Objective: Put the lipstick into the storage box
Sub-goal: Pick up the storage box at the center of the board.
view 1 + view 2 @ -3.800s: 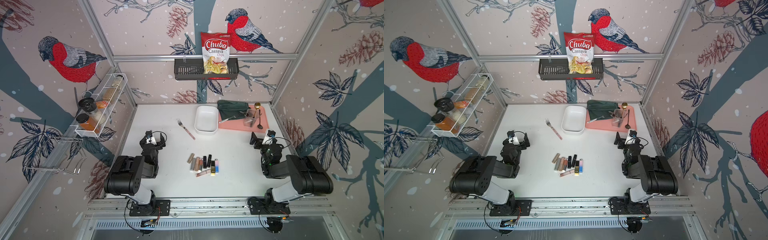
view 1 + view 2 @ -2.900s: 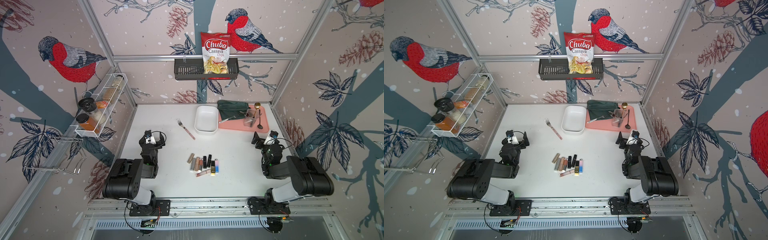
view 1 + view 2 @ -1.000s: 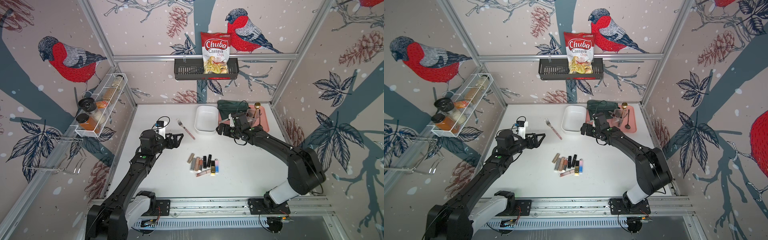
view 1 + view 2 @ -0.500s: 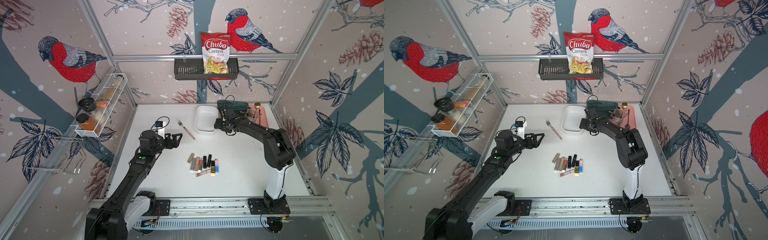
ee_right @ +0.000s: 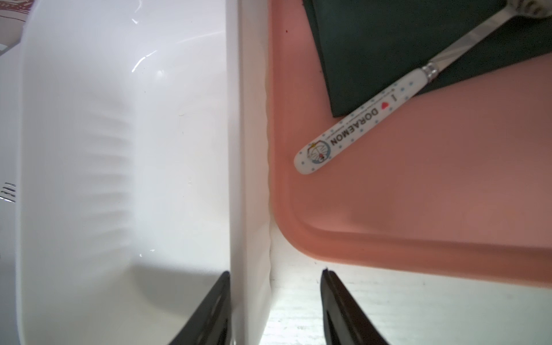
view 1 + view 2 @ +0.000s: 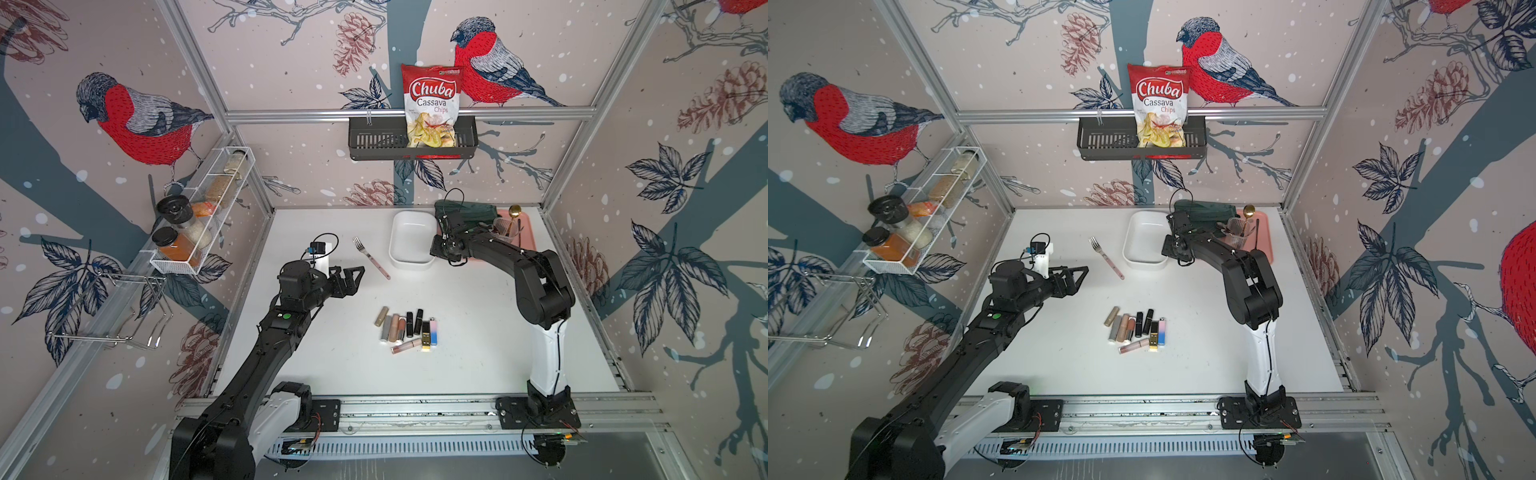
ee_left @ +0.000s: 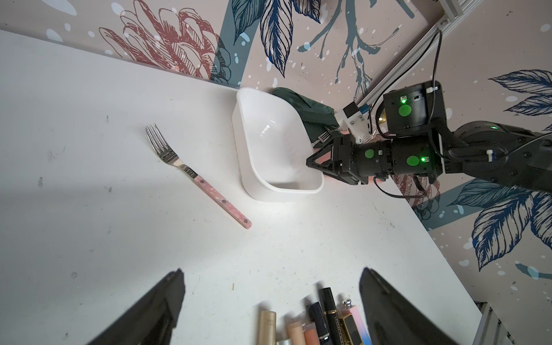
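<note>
The storage box (image 6: pixel 411 214) is an empty white tub at the back middle of the table, also in the other top view (image 6: pixel 1144 220). Several lipsticks (image 6: pixel 405 328) lie side by side mid-table, apart from it. My right gripper (image 5: pixel 276 272) straddles the box's right wall (image 5: pixel 248 149): one finger inside against the wall, the other outside with a gap, so it is half open and closing. The left wrist view shows that gripper (image 7: pixel 310 162) at the box (image 7: pixel 274 143). My left gripper (image 7: pixel 271 271) hovers wide open and empty above the lipsticks (image 7: pixel 322 325), left of them in both top views (image 6: pixel 353 280).
A pink tray (image 6: pixel 532 237) with a green cloth (image 6: pixel 465 210) and cutlery lies right beside the box. A pink-handled fork (image 6: pixel 372 257) lies left of the box. A black basket with a chips bag (image 6: pixel 432 104) hangs on the back wall, a spice rack (image 6: pixel 199 216) on the left wall.
My right gripper has come down onto the box's right wall and its jaws have narrowed around it. The left arm has risen and moved sideways.
</note>
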You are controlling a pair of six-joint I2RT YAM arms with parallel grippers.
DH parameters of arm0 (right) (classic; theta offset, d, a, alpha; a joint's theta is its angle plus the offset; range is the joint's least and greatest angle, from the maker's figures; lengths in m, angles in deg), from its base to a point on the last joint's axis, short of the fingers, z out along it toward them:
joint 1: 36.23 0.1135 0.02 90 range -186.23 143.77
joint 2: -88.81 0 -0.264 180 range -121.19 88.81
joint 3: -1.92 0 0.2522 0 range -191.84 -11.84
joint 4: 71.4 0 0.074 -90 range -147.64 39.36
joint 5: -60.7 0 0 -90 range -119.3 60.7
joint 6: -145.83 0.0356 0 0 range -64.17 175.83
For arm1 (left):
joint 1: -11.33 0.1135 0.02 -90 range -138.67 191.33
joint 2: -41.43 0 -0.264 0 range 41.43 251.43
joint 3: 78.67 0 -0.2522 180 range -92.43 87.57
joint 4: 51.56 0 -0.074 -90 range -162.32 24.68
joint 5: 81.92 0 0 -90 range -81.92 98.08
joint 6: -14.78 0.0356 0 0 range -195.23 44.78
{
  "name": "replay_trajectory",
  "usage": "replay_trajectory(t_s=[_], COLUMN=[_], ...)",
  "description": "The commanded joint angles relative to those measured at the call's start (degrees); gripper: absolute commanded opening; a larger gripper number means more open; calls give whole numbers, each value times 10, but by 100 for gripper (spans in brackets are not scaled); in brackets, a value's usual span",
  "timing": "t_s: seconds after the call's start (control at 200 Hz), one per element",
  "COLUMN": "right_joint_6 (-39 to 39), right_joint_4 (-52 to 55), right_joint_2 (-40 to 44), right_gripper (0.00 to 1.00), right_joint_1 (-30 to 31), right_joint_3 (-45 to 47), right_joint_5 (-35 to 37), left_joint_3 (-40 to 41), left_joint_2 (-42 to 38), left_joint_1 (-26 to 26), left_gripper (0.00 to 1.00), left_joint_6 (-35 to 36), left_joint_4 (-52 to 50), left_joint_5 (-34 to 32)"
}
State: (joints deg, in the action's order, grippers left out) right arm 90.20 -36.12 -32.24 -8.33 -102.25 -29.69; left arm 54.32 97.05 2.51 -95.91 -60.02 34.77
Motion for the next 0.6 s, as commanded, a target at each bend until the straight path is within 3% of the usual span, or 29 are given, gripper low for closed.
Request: replay_trajectory(t_s=[0.0,0.345,0.595], right_joint_6=[-8,-15,-17], right_joint_4=[10,16,16], right_joint_2=[-6,-23,-22], right_gripper=[41,24,5], right_joint_1=[1,0,0], right_joint_3=[-10,-24,-31], right_joint_5=[-1,3,2], left_joint_3=[-3,-3,-3], left_joint_2=[-2,-1,-1], left_joint_1=[-1,-1,-1], left_gripper=[95,95,95], left_joint_6=[7,5,5], left_joint_4=[-5,-6,-6], left_joint_5=[-6,-7,-6])
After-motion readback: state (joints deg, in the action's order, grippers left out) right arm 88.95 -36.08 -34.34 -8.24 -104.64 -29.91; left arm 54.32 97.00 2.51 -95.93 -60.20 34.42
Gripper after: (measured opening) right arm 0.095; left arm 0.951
